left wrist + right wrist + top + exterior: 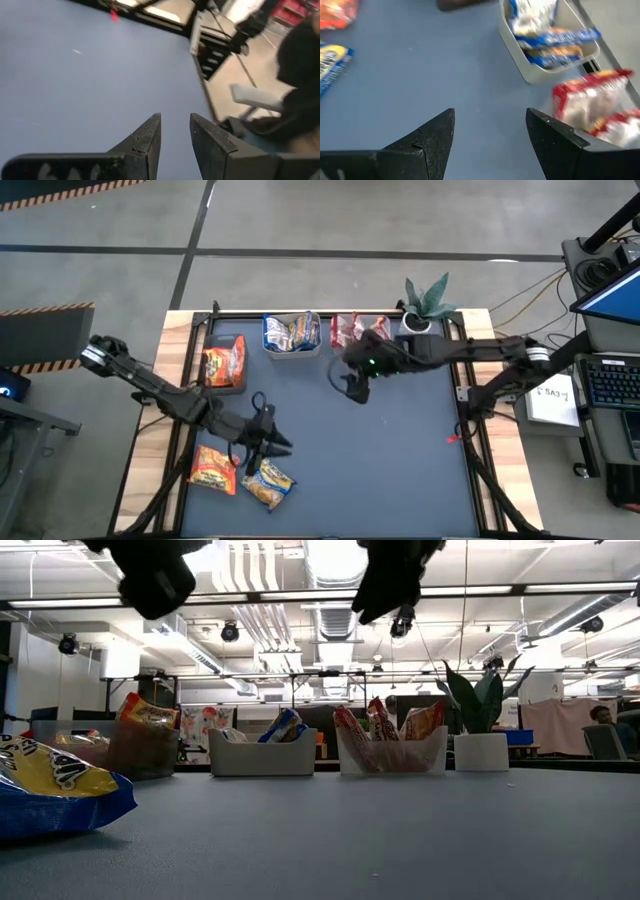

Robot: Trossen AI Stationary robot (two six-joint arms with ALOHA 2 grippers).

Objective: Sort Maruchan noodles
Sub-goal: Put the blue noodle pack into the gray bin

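Observation:
Two Maruchan packets lie flat on the blue-grey mat near the front left: an orange-yellow one [213,468] and a yellow-and-blue one [268,483], which also shows in the low view [50,790]. Three tubs stand along the far edge. One holds orange packets [224,363], one yellow-and-blue packets [291,333], and one red packets [358,330]. My left gripper [280,442] hovers just beyond the two loose packets; its fingers [175,120] are empty and a narrow gap apart. My right gripper [355,388] hangs above the mat in front of the tubs, partly open and empty [490,117].
A potted plant [428,305] stands at the far right, beside the tub of red packets. A small red mark [455,438] sits on the mat near the right edge. The mat's middle and right [400,470] are bare. A black frame [470,450] borders the table's sides.

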